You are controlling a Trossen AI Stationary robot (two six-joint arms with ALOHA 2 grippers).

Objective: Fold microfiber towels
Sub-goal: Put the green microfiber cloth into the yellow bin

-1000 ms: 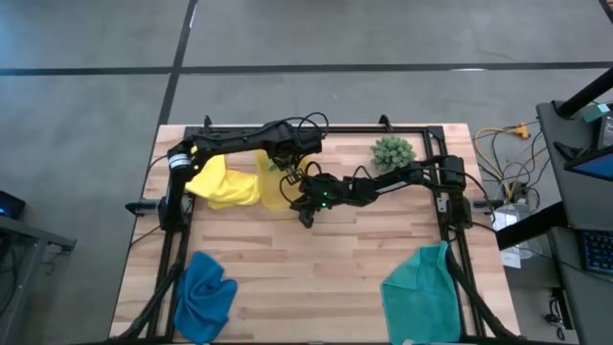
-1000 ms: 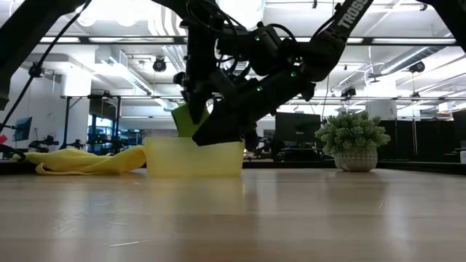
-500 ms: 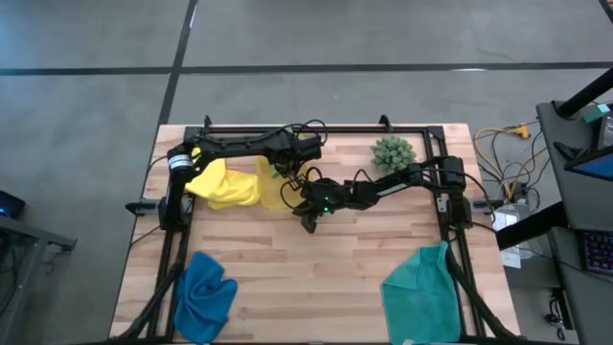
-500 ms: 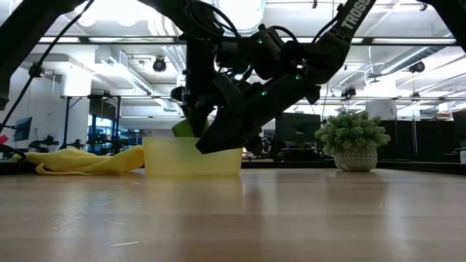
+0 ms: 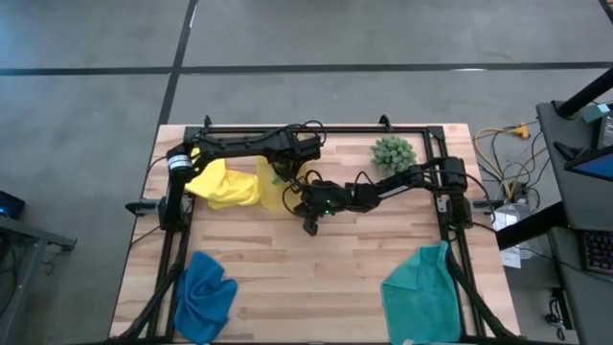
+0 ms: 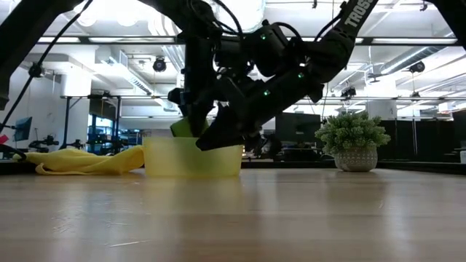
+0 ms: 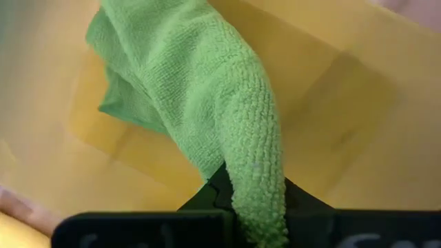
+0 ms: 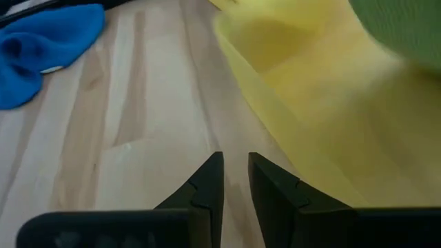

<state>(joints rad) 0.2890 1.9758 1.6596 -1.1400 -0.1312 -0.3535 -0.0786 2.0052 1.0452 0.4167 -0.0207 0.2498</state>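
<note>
My left gripper (image 7: 251, 196) is over the translucent yellow-green bin (image 5: 269, 190) at the table's far middle, shut on the lime green towel (image 7: 200, 89). The towel hangs down into the bin (image 6: 193, 159). My right gripper (image 8: 236, 169) is low over the bare wood just beside the bin's near right side (image 8: 303, 103). Its fingers are almost together and it is empty. The yellow towel (image 5: 220, 182) lies bunched left of the bin. The blue towel (image 5: 206, 292) lies crumpled at the near left. The teal towel (image 5: 421, 283) lies at the near right. My left gripper pinches a bunched fold of the lime green towel (image 7: 256, 180) between its two fingers, coming from above and pointing down into the bin. The towel hangs below the fingers, slack. Its lower part (image 7: 148, 83) reaches the bin's inside.
A small spiky green plant in a pot (image 5: 393, 151) stands right of the bin at the far side. The right arm (image 5: 383, 187) stretches from the right across the table's middle. Bare wood (image 5: 316, 278) lies between the blue and teal towels.
My left gripper has gone down a little with the lime green towel, which hangs lower in the bin than before. My right gripper has barely moved beside the bin.
</note>
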